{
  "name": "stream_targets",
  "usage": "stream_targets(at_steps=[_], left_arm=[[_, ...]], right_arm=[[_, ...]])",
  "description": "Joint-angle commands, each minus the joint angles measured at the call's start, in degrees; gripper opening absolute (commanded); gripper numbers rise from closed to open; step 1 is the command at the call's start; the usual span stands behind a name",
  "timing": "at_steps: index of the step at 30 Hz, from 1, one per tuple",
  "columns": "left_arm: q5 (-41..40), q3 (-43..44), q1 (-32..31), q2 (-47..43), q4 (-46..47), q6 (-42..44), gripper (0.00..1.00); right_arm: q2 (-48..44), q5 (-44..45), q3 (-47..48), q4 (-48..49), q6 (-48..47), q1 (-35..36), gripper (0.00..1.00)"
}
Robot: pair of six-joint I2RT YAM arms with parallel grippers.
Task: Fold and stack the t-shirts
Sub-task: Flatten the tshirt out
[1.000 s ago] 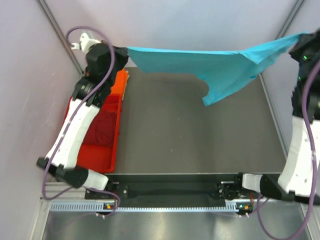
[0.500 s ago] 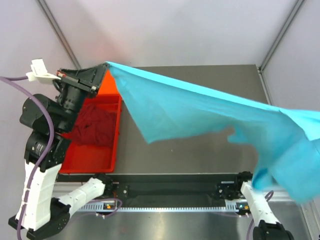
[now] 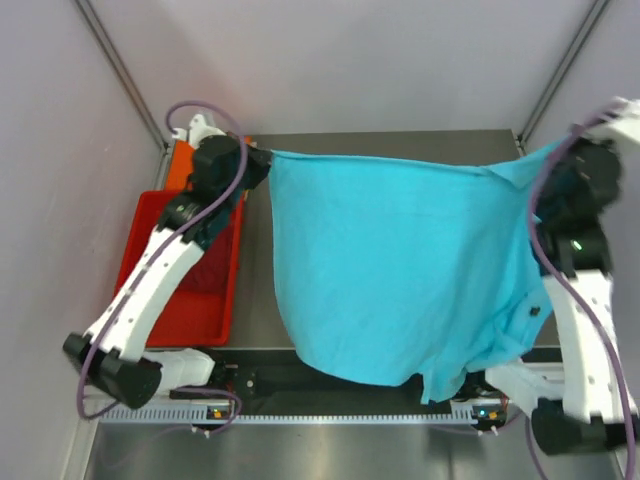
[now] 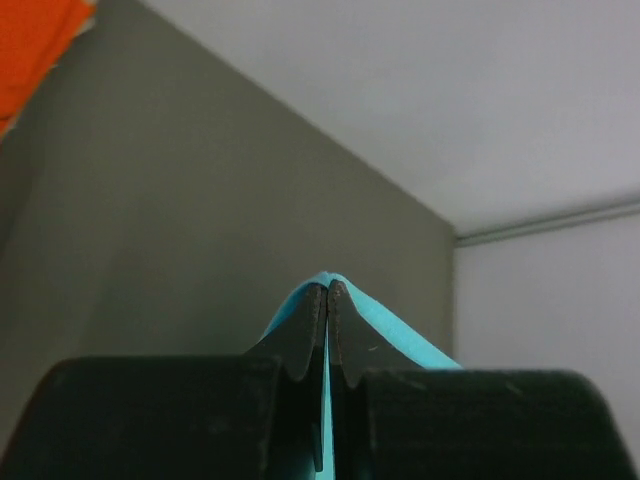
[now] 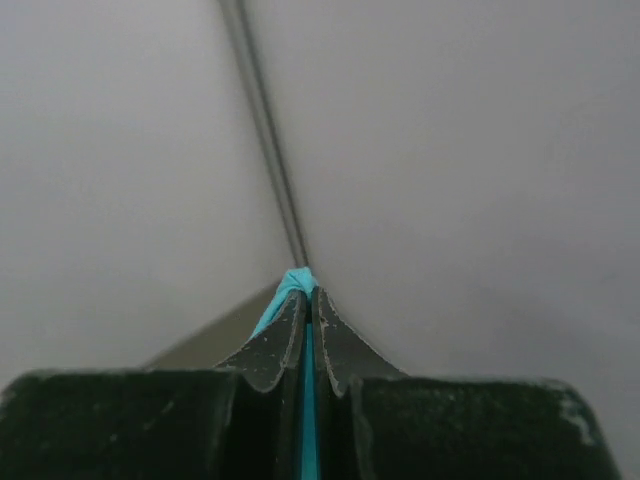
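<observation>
1. Left end effector [image 4: 327, 290] is clamping one corner of the turquoise-blue cloth t-shirt [image 3: 390, 260] (jaws pressed together).
2. Right end effector [image 5: 308, 295] is clamping the opposite corner.
3. Shirt is hanging spread above the grey desk [image 3: 400, 145].

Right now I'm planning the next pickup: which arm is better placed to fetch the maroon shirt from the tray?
Left. The left gripper hangs beside the red tray holding the maroon shirt; the right gripper is across the stretched turquoise shirt. Both are shut on it, so release first.

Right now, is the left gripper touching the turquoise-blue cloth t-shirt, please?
Touching: left wrist view shows the left gripper shut on the turquoise-blue cloth t-shirt.
</observation>
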Motion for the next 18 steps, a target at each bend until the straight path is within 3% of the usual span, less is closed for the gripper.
stream_targets(at_steps=[1, 6, 12, 18], left_arm=[[-9.64, -3.92, 1.25, 6.92, 5.55, 4.09, 0.0], [-10.27, -0.78, 5.65, 25.29, 9.7, 6.12, 0.0], [-7.11, 14.06, 10.49, 43.49, 12.85, 8.23, 0.0], [-4.64, 21.98, 11.81, 52.38, 14.36, 8.76, 0.0]], right_arm=[[9.95, -9.69, -8.63, 15.41, -2.88, -0.32, 0.0], [33.82, -22.8, -8.83, 24.91, -0.68, -1.29, 0.0], [58.36, -33.1, 8.65, 21.67, -1.47, -1.47, 0.0], [68.16, -38.11, 18.15, 20.17, -1.56, -1.47, 0.0]])
